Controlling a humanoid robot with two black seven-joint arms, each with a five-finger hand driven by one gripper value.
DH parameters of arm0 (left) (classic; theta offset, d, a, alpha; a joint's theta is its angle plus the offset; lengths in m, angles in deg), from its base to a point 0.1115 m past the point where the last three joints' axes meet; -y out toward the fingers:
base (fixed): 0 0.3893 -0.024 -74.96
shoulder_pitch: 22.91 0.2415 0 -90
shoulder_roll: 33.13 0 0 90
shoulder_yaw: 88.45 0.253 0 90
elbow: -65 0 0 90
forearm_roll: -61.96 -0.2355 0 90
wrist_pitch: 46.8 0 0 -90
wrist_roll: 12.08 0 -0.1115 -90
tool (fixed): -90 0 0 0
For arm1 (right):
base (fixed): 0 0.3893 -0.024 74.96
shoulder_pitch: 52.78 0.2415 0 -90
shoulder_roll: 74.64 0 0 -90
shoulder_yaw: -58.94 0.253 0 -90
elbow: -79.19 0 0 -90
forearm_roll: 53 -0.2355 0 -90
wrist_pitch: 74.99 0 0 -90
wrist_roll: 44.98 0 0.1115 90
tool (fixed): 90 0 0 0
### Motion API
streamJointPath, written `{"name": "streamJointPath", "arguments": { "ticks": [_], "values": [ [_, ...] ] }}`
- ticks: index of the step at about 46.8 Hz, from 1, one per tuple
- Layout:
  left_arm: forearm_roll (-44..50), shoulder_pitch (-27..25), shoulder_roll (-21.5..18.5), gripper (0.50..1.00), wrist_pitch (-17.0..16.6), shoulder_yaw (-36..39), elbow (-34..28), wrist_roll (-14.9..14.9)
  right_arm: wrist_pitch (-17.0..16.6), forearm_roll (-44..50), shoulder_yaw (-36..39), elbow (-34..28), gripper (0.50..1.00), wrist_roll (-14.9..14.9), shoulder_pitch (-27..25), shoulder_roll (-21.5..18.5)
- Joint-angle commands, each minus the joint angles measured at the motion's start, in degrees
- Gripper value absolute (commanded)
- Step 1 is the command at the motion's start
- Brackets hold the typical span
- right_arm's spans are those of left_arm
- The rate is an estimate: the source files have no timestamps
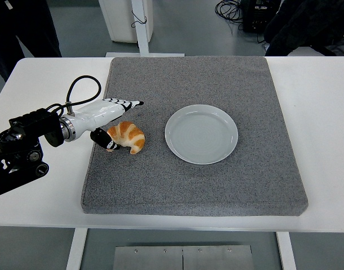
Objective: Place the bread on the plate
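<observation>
A golden croissant (128, 136) lies on the left part of the grey mat (217, 185). A pale round plate (201, 133) sits empty to its right, near the mat's middle. My left hand (123, 122) reaches in from the left edge and brackets the croissant. Its white fingers (124, 104) stretch straight out just behind the bread. The black-tipped thumb (106, 141) sits low against the bread's near-left end. The hand is open, with no closed grip on the bread. The right arm does not show.
The mat covers most of the white table (324, 112). Dark-clothed people stand at the top left (25, 28) and top right (307, 25). A white post (141, 25) and floor cables (231, 8) lie beyond the far edge.
</observation>
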State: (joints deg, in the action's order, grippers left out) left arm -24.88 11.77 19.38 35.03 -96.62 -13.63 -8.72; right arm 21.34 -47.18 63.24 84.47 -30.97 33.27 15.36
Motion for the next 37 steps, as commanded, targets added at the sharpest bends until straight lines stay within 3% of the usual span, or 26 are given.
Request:
{"name": "streamJointPath", "arguments": {
  "ticks": [1, 12, 26, 37],
  "values": [
    [0.0, 0.1, 0.2, 0.978, 0.0, 0.0, 0.6, -0.2, 0.0, 0.0, 0.0, 0.0, 1.0, 0.1, 0.0, 0.0],
    [0.1, 1.5, 0.2, 0.951, 0.0, 0.0, 0.9, -0.5, 0.0, 0.0, 0.0, 0.0, 1.0, 0.1, 0.0, 0.0],
    [0.2, 1.8, 0.7, 0.759, 0.0, 0.0, 0.9, -0.5, 0.0, 0.0, 0.0, 0.0, 1.0, 0.1, 0.0, 0.0],
    [0.2, 2.2, 1.0, 0.754, 0.0, 0.0, 0.9, -0.5, 0.0, 0.0, 0.0, 0.0, 1.0, 0.1, 0.0, 0.0]
  ]
}}
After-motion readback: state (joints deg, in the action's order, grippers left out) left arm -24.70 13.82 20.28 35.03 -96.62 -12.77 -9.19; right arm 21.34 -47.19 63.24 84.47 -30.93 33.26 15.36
